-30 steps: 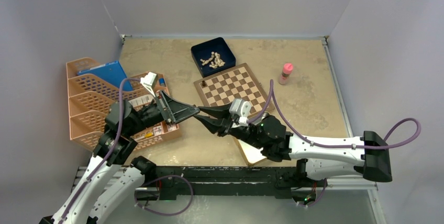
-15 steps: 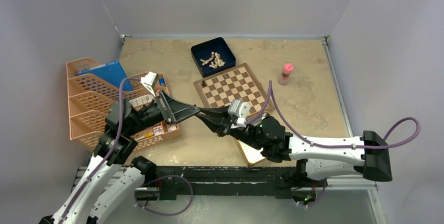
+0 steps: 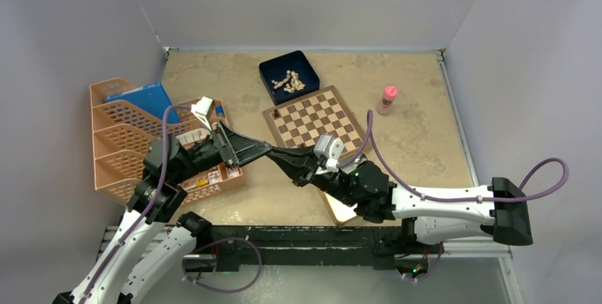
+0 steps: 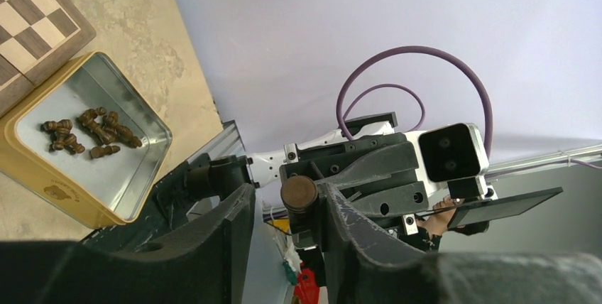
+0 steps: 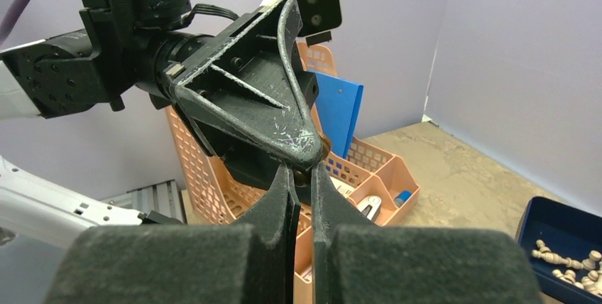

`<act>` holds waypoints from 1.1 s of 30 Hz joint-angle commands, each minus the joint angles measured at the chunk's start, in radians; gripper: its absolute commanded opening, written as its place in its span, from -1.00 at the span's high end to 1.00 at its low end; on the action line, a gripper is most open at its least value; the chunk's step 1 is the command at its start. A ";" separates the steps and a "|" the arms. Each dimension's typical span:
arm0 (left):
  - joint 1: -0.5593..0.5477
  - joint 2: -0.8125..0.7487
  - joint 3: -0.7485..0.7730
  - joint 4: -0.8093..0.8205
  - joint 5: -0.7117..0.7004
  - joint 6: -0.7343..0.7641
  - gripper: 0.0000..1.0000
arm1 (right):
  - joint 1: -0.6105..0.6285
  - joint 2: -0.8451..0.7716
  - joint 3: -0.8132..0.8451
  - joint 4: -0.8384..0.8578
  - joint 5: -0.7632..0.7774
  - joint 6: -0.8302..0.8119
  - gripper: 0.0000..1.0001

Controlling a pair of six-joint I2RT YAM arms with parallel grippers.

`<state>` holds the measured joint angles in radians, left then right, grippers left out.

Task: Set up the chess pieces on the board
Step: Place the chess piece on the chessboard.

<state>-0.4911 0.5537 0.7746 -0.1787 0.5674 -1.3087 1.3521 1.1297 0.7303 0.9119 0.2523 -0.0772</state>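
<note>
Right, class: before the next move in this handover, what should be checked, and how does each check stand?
1. Right tool shut on the chess piece: ok.
2. Left tool clear of that piece: cannot tell, a gap shows on one side only.
3. The board has free squares: ok.
4. Way from tools to board unobstructed: ok.
5. More dark pieces wait in the tin: ok.

Beige table [image 3: 213,77], chessboard [image 3: 309,116], blue box [image 3: 278,66], pink-capped bottle [image 3: 387,99], orange organizer [image 3: 113,144], silver tin [image 4: 42,187].
</note>
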 commanded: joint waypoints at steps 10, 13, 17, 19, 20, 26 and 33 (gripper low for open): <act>0.000 0.018 0.008 0.061 0.033 0.004 -0.04 | -0.007 -0.080 0.022 -0.061 0.179 0.134 1.00; 0.000 0.034 0.023 0.089 0.054 0.013 -0.12 | -0.008 -0.093 0.020 -0.097 0.188 0.140 1.00; 0.000 0.047 0.052 0.058 0.041 0.081 -0.14 | -0.008 -0.112 0.036 -0.179 0.255 0.194 1.00; 0.000 0.043 0.051 0.032 0.003 0.151 -0.14 | -0.008 -0.114 0.065 -0.265 0.300 0.236 1.00; 0.000 0.044 0.051 0.022 -0.018 0.207 -0.14 | -0.008 -0.111 0.080 -0.306 0.321 0.257 1.00; 0.000 0.058 0.039 0.006 -0.064 0.631 -0.13 | -0.027 -0.060 0.178 -0.551 0.395 0.364 1.00; 0.001 0.089 0.034 -0.098 0.073 1.089 -0.06 | -0.226 0.071 0.352 -0.919 0.278 0.567 1.00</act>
<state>-0.4911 0.6361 0.7799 -0.2226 0.5491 -0.5762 1.2396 1.1465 0.9779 0.2379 0.5777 0.3344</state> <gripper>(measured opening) 0.532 0.041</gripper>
